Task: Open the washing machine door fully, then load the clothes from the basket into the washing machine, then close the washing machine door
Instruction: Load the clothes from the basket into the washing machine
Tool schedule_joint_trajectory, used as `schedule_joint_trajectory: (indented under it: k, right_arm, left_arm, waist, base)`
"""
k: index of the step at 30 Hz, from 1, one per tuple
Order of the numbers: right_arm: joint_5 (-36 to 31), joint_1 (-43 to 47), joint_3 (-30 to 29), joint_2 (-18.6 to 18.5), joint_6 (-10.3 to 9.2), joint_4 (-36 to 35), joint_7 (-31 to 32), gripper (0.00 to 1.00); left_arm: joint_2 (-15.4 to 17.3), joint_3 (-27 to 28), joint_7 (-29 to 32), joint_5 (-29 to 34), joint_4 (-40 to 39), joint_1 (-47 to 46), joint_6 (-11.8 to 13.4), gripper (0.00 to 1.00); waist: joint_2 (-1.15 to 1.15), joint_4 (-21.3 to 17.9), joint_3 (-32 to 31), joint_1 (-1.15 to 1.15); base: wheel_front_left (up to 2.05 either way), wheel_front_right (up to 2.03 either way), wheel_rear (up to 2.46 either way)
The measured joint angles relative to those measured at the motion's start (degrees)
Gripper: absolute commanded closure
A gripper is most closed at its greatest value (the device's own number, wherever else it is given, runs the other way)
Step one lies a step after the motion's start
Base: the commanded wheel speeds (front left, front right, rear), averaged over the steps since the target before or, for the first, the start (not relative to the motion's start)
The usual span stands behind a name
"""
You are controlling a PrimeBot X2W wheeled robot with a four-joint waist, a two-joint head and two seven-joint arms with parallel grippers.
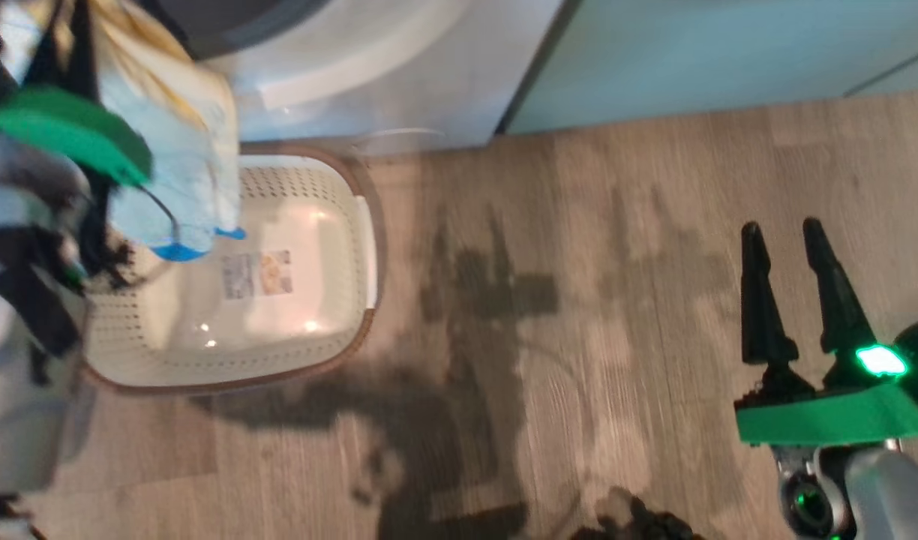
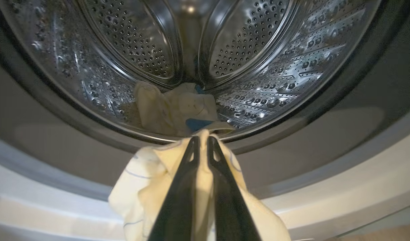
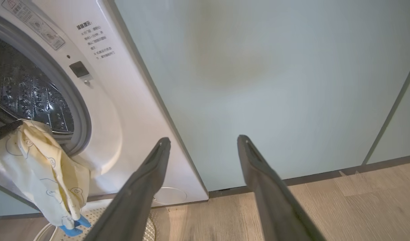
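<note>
Grey wood-plank floor (image 1: 616, 300) runs up to pale-green cabinets (image 3: 275, 83) and the white washer (image 3: 124, 127). The basket (image 1: 365, 330) sits on it, just before the washer. The left gripper (image 2: 202, 140) is clamped on a yellow garment (image 2: 141, 187) at the drum (image 2: 275, 67) mouth; more clothes (image 2: 178, 107) lie inside. The right gripper (image 1: 781, 225) hangs spread apart over the floor.

Right gripper (image 3: 203, 138), dark fingers spread wide, faces a flat pale-green cabinet door (image 3: 275, 83); to its left, a pale yellow fabric garment (image 3: 41, 167) dangles at a white front-loading washing machine (image 3: 124, 100).
</note>
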Motion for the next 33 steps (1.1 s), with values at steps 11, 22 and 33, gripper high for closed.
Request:
schedule_joint_trajectory:
  k: [11, 22, 33]
  right_arm:
    - [7.06, -4.45, 2.71, 0.0, 0.0, -1.25, -0.01, 0.0]
    - [11.83, -6.41, 7.44, 0.01, 0.0, -2.65, 0.0, 0.0]
    - [13.81, -6.52, 10.72, 0.03, 0.0, -2.92, 0.0, 0.0]
  left_arm:
    - [9.32, 0.38, 15.29, -0.57, 1.1, -14.69, -2.61, 1.0]
    - [17.64, 1.3, 25.47, -1.1, 4.14, -25.83, -4.79, 1.0]
    - [20.93, 2.9, 18.45, 0.44, 6.91, -37.34, -4.87, 1.0]
  waist:
    - [0.0, -5.78, 7.62, -0.01]
    - [0.0, -12.5, 12.22, -0.01]
    - [0.0, -17.56, 15.37, -0.01]
  base:
    - [0.0, 0.0, 0.0]
    - [0.0, 0.0, 0.0]
    - [0.0, 0.0, 0.0]
